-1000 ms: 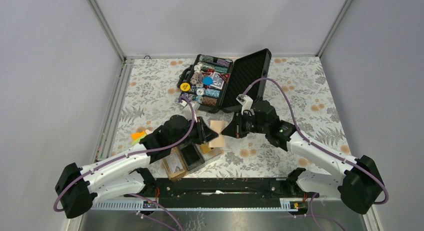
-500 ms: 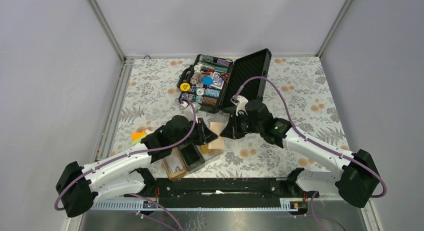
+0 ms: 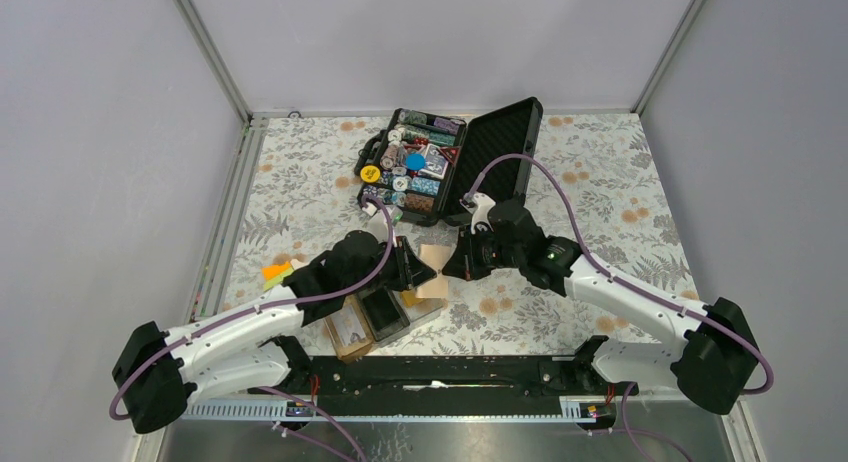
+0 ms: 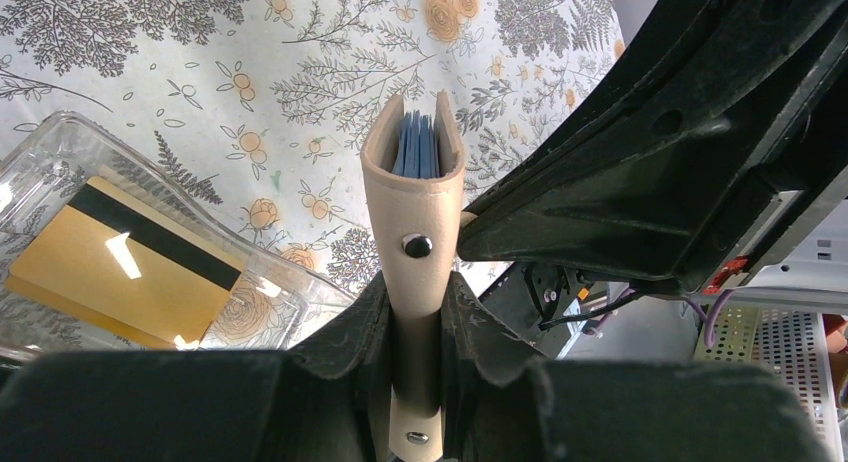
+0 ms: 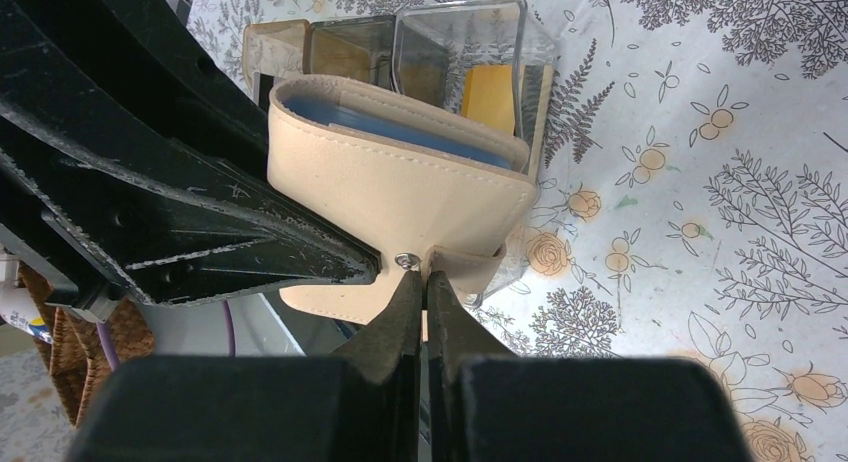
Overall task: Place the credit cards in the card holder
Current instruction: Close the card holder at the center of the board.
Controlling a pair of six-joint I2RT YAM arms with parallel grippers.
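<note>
Left hand braces the wallet, right hand nips its tab

Left hand (image 4: 415,307) is pressed together on the lower part of a beige wallet (image 4: 413,207). It holds the wallet upright above the table, mouth turned away from the wrist so that the blue cards (image 4: 417,147) inside are exposed. Right hand (image 5: 425,287), opposite, has its fingers closed thin on the wallet's snap tab, probably to draw the flap clear while the other hand steadies it. One credit card (image 4: 120,262), gold with a black stripe, still lies flat in a clear plastic box. Well beyond the box, the open chip case (image 3: 440,162) stands on the floral surface (image 4: 300,42).
</note>
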